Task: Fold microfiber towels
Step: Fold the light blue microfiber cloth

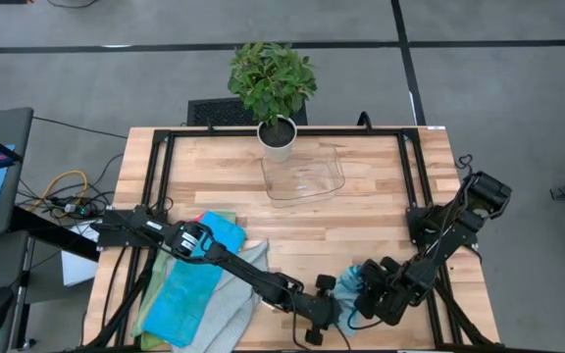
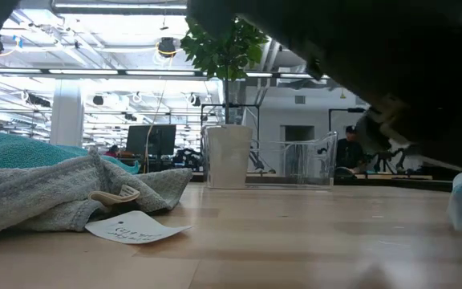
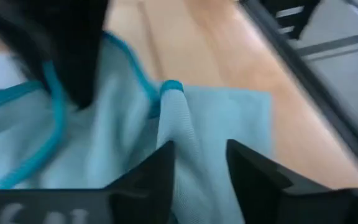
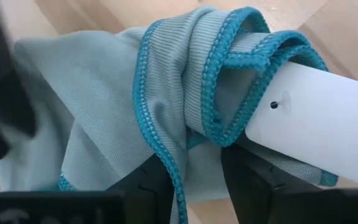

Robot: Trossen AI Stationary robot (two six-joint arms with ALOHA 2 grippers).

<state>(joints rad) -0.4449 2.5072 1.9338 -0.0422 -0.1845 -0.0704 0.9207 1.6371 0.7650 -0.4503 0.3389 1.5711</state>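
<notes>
A light grey microfiber towel with teal edging (image 1: 347, 298) lies crumpled near the table's front edge, between my two grippers. My left gripper (image 3: 201, 168) is open, and a raised fold of the towel (image 3: 178, 118) runs down toward its fingers. My right gripper (image 4: 197, 180) is open too. It points steeply down with its fingers on either side of a bunched corner (image 4: 229, 68) that carries a white tag (image 4: 316, 130). More towels lie heaped at the front left, a bright blue one (image 1: 186, 294) on top of a grey one (image 1: 231, 306). My left gripper has the raised fold (image 3: 174, 134) beside one finger, and I cannot tell whether it touches. My right gripper has the bunched, teal-edged corner (image 4: 178, 168) in the gap between its fingers; whether the fingers touch the cloth, I cannot tell.
A potted plant (image 1: 277, 137) and a clear plastic tray (image 1: 307, 176) stand at the far middle of the table. A black frame (image 1: 165, 176) runs along the table's sides. In the low view the grey towel (image 2: 54, 197) and its white tag (image 2: 135, 229) lie at the left.
</notes>
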